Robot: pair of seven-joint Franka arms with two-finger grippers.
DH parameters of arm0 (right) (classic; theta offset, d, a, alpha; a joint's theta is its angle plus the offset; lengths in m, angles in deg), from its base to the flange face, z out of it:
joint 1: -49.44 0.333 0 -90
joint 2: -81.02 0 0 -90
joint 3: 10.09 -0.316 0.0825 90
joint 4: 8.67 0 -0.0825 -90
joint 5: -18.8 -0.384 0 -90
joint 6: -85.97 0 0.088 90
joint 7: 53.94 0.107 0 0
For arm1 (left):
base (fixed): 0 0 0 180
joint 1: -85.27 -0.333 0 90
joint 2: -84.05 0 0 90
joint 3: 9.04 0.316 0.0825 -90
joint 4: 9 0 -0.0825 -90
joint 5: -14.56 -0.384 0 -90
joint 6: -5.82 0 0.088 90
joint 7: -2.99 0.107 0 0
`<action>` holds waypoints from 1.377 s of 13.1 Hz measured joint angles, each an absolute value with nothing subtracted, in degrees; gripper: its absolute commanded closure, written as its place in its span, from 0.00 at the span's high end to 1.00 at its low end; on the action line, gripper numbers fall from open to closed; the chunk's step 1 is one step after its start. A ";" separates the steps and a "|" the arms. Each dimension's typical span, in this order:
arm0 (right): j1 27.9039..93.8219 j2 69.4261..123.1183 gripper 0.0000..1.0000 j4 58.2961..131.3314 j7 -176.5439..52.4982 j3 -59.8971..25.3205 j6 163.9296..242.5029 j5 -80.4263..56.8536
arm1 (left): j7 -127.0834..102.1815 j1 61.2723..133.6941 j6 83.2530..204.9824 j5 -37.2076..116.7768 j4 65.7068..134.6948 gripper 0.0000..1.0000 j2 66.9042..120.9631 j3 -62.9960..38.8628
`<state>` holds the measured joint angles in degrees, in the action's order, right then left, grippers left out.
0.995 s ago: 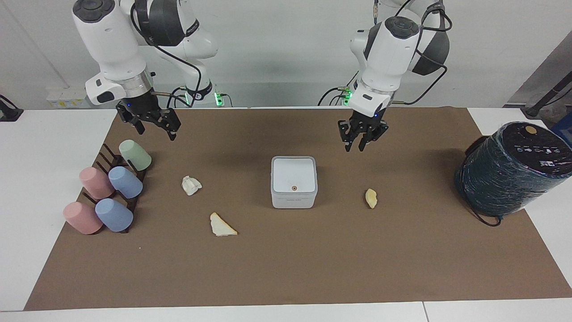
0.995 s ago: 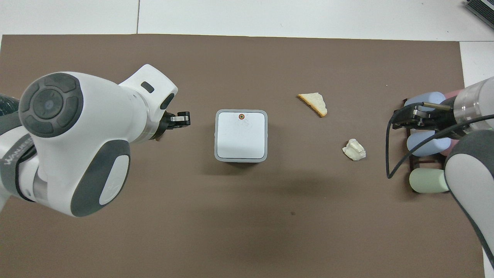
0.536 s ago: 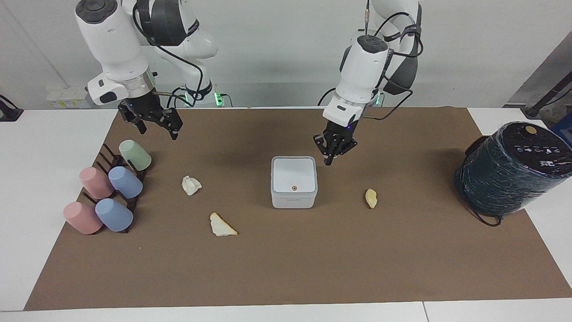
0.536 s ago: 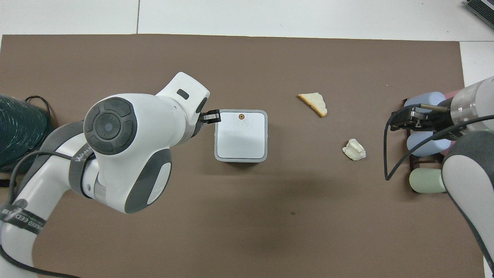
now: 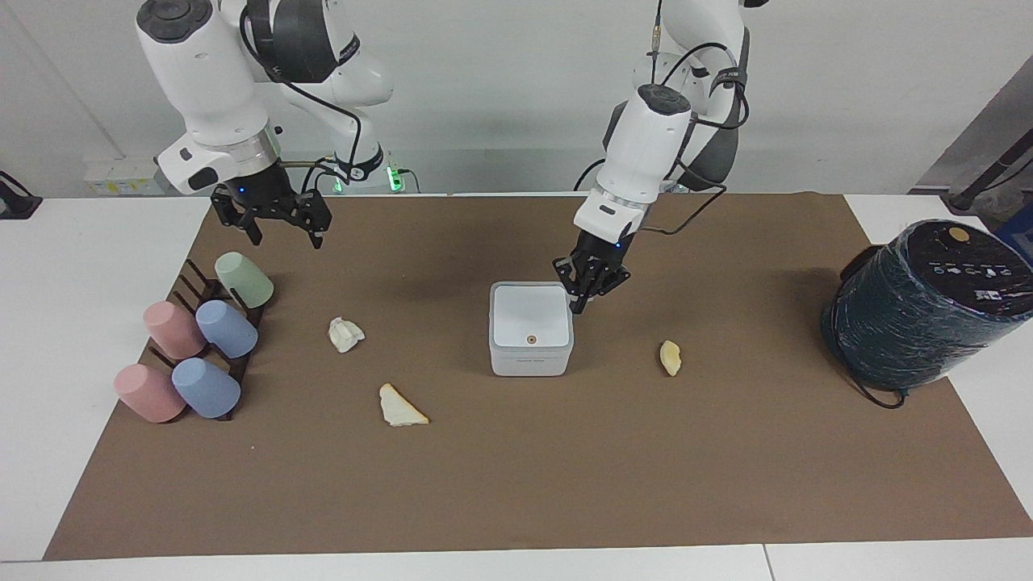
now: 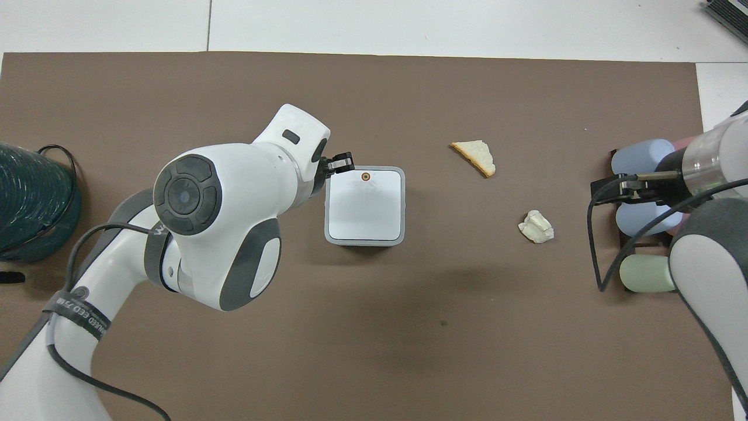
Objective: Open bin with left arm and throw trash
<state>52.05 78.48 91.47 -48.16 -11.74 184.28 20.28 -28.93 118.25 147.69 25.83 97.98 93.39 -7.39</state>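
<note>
The white bin (image 5: 530,327) stands mid-mat with its lid shut and the orange button (image 5: 530,340) on top; it also shows in the overhead view (image 6: 365,204). My left gripper (image 5: 581,300) is shut and hangs well above the table by the bin's corner toward the left arm's end; in the overhead view it (image 6: 340,164) shows at the bin's edge near the button. My right gripper (image 5: 278,232) is open and empty, waiting over the mat by the cup rack. The tissue wad (image 5: 345,333), the cream wedge (image 5: 401,407) and the yellowish chunk (image 5: 670,357) lie on the mat.
A dark rack with several pastel cups (image 5: 194,347) sits at the right arm's end of the brown mat (image 5: 516,484). A large dark plastic-wrapped cylinder (image 5: 920,303) with a cable stands at the left arm's end.
My left gripper has swung in toward the bin and come down beside its corner. My right gripper has stayed by the cup rack, turning slightly. The bin and trash have not moved.
</note>
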 measured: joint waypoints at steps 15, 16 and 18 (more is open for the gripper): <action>50.84 78.23 1.00 96.58 -48.17 -11.26 191.30 20.28 | -31.11 122.13 156.08 26.03 98.17 0.03 101.25 -7.27; 50.63 78.25 1.00 98.98 -48.20 -11.26 194.25 20.28 | -31.10 122.34 156.13 26.03 98.17 0.04 101.30 -7.12; 50.56 78.56 1.00 103.85 -48.20 -11.25 200.84 20.28 | -31.07 122.39 156.13 26.03 98.20 0.04 101.32 -7.05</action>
